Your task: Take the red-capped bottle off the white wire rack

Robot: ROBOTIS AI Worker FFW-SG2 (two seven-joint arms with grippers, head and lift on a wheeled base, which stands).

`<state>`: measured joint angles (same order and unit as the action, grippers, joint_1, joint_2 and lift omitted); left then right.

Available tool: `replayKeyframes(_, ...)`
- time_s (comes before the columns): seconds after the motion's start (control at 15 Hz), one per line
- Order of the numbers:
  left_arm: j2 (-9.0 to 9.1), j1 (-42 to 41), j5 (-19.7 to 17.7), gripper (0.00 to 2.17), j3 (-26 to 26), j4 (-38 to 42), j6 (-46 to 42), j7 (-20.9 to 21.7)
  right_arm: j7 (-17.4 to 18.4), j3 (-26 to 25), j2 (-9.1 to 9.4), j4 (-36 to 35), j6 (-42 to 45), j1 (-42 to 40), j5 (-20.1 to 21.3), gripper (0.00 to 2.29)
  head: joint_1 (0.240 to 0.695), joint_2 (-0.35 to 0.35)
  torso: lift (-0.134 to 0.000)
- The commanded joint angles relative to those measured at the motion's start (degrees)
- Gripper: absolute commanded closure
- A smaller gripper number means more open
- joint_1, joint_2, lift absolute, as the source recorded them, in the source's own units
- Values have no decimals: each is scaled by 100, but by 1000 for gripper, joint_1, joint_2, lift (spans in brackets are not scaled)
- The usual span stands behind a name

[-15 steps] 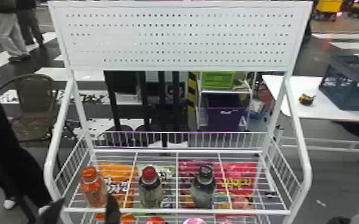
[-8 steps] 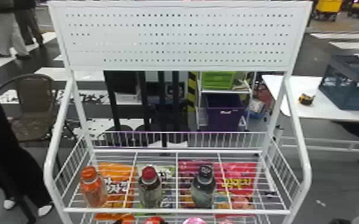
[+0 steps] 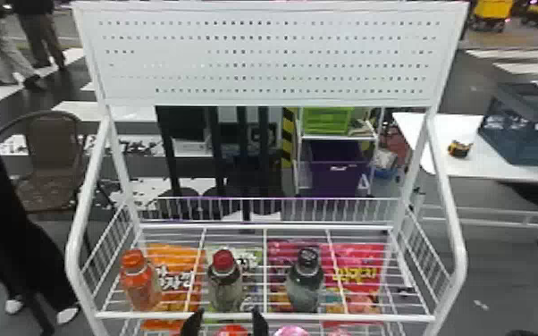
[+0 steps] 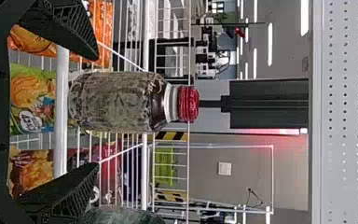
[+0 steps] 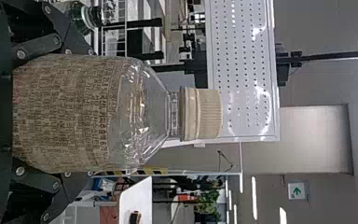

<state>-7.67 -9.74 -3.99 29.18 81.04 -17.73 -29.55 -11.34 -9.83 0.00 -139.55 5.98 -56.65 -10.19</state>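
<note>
Orange bottle (image 3: 140,286): upright at the left end of the white wire rack (image 3: 458,250); a neighbour to leave unbrushed.
Red-capped bottle (image 3: 225,286): upright on the rack's shelf, left of its middle, near the front.
Left gripper (image 4: 98,111): at the rack's front, facing that bottle. Fingers spread, one to either side, gripping nothing. Bottle sits nearer the orange-side finger, so I would shift a little that way before closing, to avoid a one-sided push.
Front rail (image 3: 348,318): runs along the rack's front, close to the fingers; clearance uncertain. Advise going in level above it until the body is well between the fingers, closing evenly, then lifting straight up so the base clears it before drawing back.
Dark-capped bottle (image 3: 306,286): upright, right of the rack's middle; keep the outer finger off it.
Right gripper (image 5: 92,113): before the rack's right part, fingers closed around a pale-capped bottle (image 5: 140,114), upright.
</note>
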Motion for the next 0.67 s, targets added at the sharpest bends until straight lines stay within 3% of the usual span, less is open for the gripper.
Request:
replayKeyframes(0.0, 73, 314, -41, 83, -9, -475, -217, 2, 0, 8, 5, 7, 3, 14, 0, 836, 499, 0, 0)
replayKeyframes(0.6, 134, 1193, -138, 83, -88, -1257, -235, 72, 0, -54, 5, 16, 109, -48, -27, 836, 499, 0, 0)
